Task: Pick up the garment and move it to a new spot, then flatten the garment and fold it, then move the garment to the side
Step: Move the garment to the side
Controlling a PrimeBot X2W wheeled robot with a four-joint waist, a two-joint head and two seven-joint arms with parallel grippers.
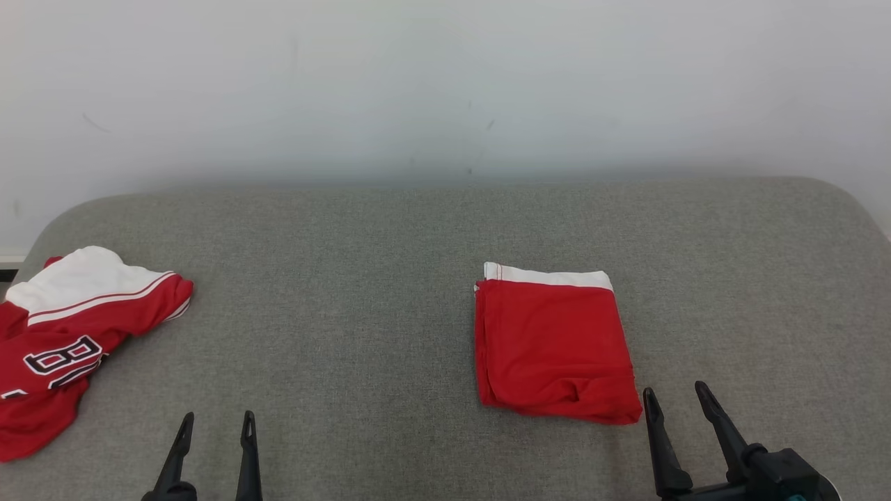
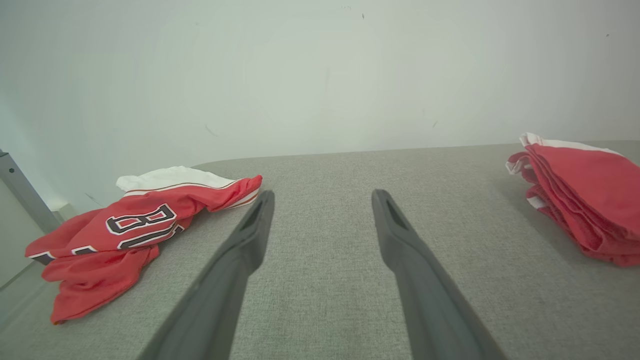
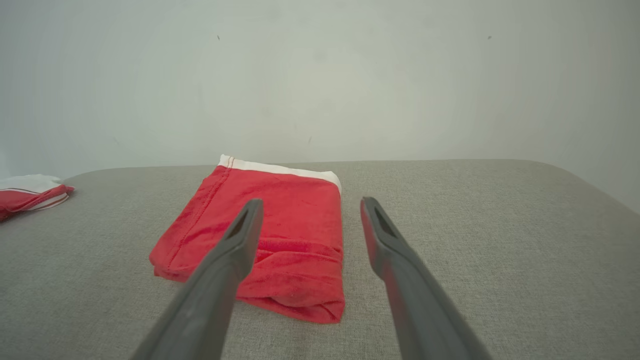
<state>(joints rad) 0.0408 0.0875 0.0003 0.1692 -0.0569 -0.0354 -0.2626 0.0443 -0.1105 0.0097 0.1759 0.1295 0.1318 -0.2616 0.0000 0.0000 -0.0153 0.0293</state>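
Head view, folded garment (image 1: 553, 344) on grey surface (image 1: 348, 278), jersey (image 1: 69, 334) apart

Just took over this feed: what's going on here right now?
Nothing is held. The left end effector and right end effector are both open above the grey padded surface. A folded red garment with a white band lies just ahead of the right one; a crumpled red jersey sits near the left edge.

Locate the left gripper (image 1: 217, 420) at the near left. Its two dark fingers (image 1: 174, 460) point toward the far side, with the jaws spread wide and empty. Locate the right gripper (image 1: 675, 392) at the near right. Its jaws are equally wide and empty, with the fingers leaning slightly left.
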